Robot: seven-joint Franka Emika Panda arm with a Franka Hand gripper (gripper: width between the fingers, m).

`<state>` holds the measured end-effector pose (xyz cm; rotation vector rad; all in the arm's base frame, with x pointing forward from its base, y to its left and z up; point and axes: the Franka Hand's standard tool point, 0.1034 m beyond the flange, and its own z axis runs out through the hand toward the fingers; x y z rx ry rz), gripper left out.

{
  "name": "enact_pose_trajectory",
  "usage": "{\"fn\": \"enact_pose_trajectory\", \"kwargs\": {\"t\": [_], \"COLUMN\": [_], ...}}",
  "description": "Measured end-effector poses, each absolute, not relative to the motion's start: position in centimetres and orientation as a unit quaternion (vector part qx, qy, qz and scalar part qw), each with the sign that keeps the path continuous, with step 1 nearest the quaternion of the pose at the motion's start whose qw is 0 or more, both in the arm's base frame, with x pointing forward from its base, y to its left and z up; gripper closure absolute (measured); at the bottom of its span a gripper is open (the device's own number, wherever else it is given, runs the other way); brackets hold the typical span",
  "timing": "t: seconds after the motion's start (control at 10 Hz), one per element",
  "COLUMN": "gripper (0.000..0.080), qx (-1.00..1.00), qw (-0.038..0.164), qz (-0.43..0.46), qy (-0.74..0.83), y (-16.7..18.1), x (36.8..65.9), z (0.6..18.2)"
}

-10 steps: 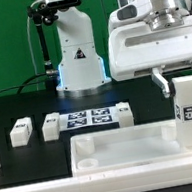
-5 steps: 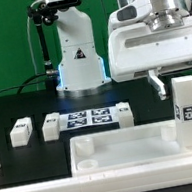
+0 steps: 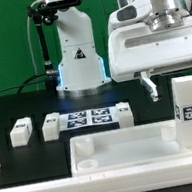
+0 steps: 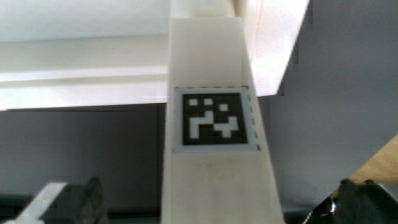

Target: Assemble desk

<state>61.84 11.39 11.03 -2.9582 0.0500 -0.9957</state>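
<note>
**Desk leg [image 3: 189,112] stands upright at the top's corner, my jaws spread wide and off it**

Desk top [image 3: 123,145] lies flat on the black table [image 3: 5,107], rim upward. It sits near the front of the scene, just in front of the marker board [image 3: 86,119]. The desk leg rises from the top's near corner on the exterior view's right, straight and untilted, with its tag facing the camera. Its foot drops behind the rim, so I cannot tell how deep it sits in the socket.

My gripper [image 3: 177,76] hangs directly over the leg's upper end, and it is open. In the exterior view, one of my fingers [image 3: 148,85] points down well to the side of the post, with dark gap between them. The other finger is cut off by the picture's edge.

From my wrist camera, the leg [image 4: 217,120] fills the middle of the picture with its tag square on. One dark fingertip [image 4: 63,200] sits to one side of it and the other [image 4: 370,192] to the opposite side. Neither touches the plastic, so I hold nothing.

A loose leg [image 3: 22,132] lies on its side on the table, well apart from the desk top, toward the exterior view's left. Behind the marker board stands the white robot body [image 3: 77,56].
</note>
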Motion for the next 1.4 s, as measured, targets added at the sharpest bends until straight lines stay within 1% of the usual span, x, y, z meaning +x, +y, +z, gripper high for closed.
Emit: {"fn": "enact_pose_trajectory", "kwargs": {"t": [0.5, 0.6, 0.7, 0.8, 0.9, 1.0, 1.1, 1.2, 1.4], "gripper": [0.015, 0.015, 0.015, 0.015, 0.015, 0.015, 0.015, 0.015, 0.015], "qx": [-0.948, -0.955, -0.956, -0.966, -0.977, -0.982, -0.986, -0.993, -0.996], "qw": [0.011, 0.018, 0.022, 0.032, 0.045, 0.052, 0.056, 0.059, 0.057], "qz": [-0.317, -0.296, -0.293, -0.257, -0.208, -0.181, -0.153, -0.102, -0.045], "qy": [0.016, 0.017, 0.019, 0.02, 0.022, 0.026, 0.028, 0.028, 0.048], "y": [11.4, 11.7, 11.6, 11.8, 12.0, 11.8, 11.8, 11.5, 10.5], "x": [61.8, 61.9, 62.2, 61.9, 61.9, 62.2, 62.1, 61.8, 62.2], "z": [11.0, 11.1, 11.9, 11.4, 11.3, 11.4, 11.1, 11.1, 11.1]}}
